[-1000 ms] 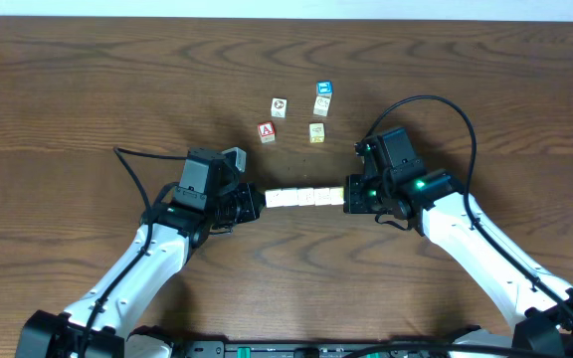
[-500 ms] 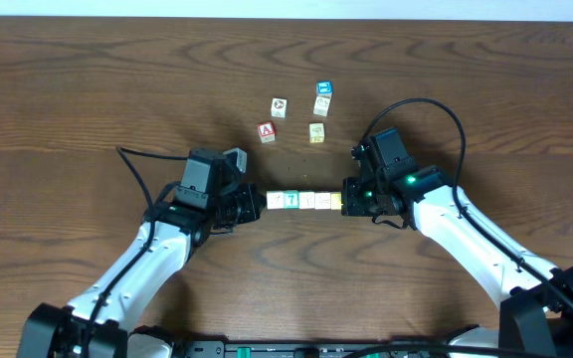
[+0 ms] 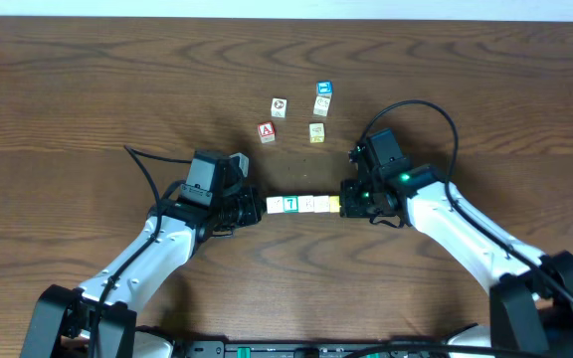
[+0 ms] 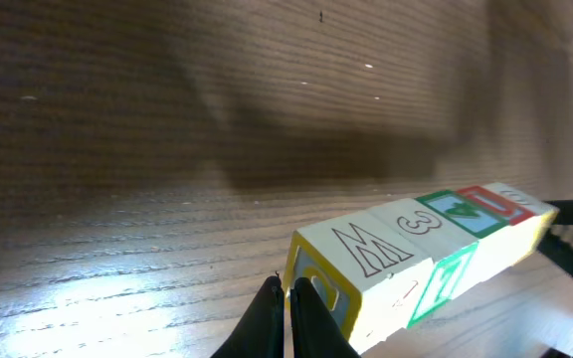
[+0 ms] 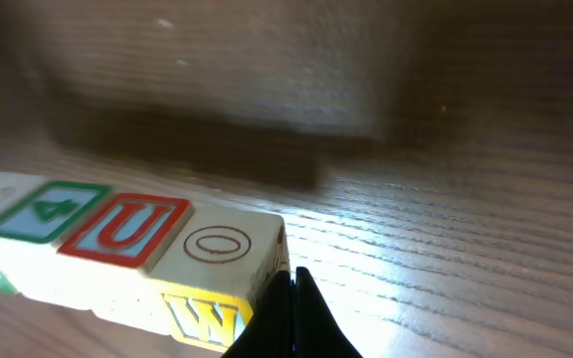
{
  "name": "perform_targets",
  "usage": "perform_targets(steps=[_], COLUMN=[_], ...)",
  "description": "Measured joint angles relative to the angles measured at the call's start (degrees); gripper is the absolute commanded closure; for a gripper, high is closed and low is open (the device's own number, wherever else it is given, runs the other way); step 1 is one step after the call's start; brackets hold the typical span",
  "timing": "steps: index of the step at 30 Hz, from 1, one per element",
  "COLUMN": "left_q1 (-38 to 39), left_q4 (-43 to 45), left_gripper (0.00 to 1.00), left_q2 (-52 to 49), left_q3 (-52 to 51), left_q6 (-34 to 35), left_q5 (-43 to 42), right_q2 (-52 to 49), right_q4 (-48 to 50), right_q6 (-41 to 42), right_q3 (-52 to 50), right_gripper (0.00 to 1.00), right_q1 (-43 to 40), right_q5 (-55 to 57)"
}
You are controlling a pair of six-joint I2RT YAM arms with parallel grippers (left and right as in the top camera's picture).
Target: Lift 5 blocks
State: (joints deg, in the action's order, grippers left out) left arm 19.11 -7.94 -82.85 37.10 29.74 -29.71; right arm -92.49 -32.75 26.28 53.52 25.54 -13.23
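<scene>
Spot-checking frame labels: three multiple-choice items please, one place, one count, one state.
1. Where is the row of blocks? A) between the left hand and the right hand B) at the table's far edge C) under the left arm
2. How many loose cubes lie beyond the row? A) three B) five C) eight
3. The left hand is: A) wide open B) shut, tips against the row's end C) out of view
1A: overhead, one hand at each end. 2B: five separate cubes farther back. 3B: left wrist view, fingers together at the M block.
</scene>
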Motion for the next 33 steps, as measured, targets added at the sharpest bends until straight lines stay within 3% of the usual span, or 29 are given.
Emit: perform_targets(steps=[22,33], left_q1=[2.82,2.86], left_q4=[-0.22,-0.37], left_gripper=[0.93,0.93], left_q2=[-0.28,-5.16], left_q3=[0.0,0.0], left_q6=[0.0,0.0], left_q5=[4.44,4.83], right_q2=[-1.97,-2.01], right_q4=[0.04,0.22], right_q6=[-0.92,-0.9], right_q3=[0.0,0.0], right_gripper=[0.99,0.99], right_q1=[0.04,1.29], right_q5=[0.37,0.98])
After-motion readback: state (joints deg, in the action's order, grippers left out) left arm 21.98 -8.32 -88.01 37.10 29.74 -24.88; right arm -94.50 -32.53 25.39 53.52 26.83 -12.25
